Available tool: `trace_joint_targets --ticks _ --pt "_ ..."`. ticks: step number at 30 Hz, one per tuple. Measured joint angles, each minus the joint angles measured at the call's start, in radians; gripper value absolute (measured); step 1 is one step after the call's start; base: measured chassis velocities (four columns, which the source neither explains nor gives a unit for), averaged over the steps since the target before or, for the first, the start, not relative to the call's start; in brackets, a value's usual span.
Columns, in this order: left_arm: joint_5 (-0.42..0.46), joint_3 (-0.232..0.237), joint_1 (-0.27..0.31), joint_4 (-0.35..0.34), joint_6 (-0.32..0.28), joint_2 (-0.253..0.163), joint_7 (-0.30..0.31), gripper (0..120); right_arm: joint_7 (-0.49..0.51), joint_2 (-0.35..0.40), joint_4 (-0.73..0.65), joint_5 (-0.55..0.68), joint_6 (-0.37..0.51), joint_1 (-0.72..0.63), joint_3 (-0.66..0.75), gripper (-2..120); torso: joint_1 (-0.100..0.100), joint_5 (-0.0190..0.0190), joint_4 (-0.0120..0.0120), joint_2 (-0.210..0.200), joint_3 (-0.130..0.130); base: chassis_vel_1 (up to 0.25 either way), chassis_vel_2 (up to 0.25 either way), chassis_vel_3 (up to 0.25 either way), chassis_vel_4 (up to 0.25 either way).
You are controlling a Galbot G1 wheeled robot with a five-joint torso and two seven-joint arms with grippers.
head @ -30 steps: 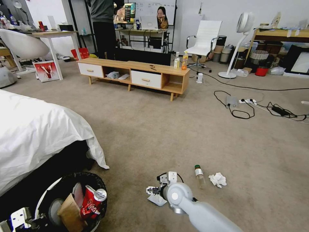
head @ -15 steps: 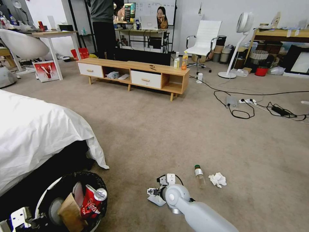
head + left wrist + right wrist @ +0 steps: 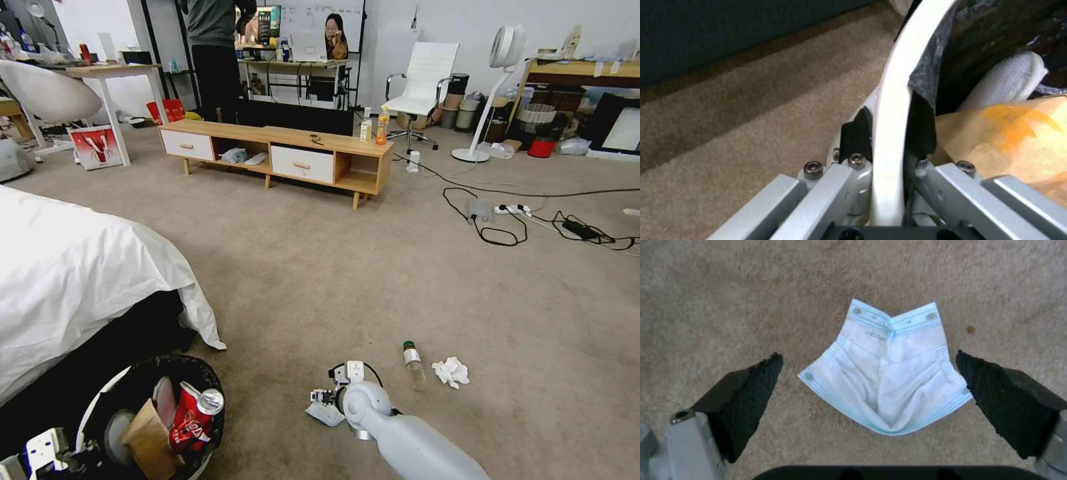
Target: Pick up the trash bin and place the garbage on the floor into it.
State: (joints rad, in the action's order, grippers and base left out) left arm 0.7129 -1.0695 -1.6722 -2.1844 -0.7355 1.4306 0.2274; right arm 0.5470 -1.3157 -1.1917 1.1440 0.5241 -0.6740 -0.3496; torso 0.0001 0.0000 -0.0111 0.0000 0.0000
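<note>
The trash bin, white with a black bag over its rim, hangs at the lower left beside the bed. It holds a crushed red can, a brown cardboard piece and a white tissue. My left gripper is shut on the bin's white rim. My right gripper hovers open, low over the carpet floor, its fingers either side of a flat pale-blue face mask. More garbage lies to its right: a small green-capped bottle and a crumpled tissue.
A bed with a white sheet stands at the left, close to the bin. A low wooden TV bench stands farther ahead. Cables and a power strip lie on the carpet at the right. A person stands behind the bench.
My right gripper has come down closer to the mask. The bin and my left gripper have barely shifted.
</note>
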Motion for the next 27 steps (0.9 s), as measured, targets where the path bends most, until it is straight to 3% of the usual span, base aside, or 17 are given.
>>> trace_joint_targets --ticks 27 --pt "-0.002 0.004 -0.007 -0.002 0.000 -0.001 -0.001 1 -0.110 -0.053 0.184 -0.108 -0.026 0.015 0.013 93 0.000 0.0000 0.0000 0.000 0.000 0.000 0.000 0.000 0.000"
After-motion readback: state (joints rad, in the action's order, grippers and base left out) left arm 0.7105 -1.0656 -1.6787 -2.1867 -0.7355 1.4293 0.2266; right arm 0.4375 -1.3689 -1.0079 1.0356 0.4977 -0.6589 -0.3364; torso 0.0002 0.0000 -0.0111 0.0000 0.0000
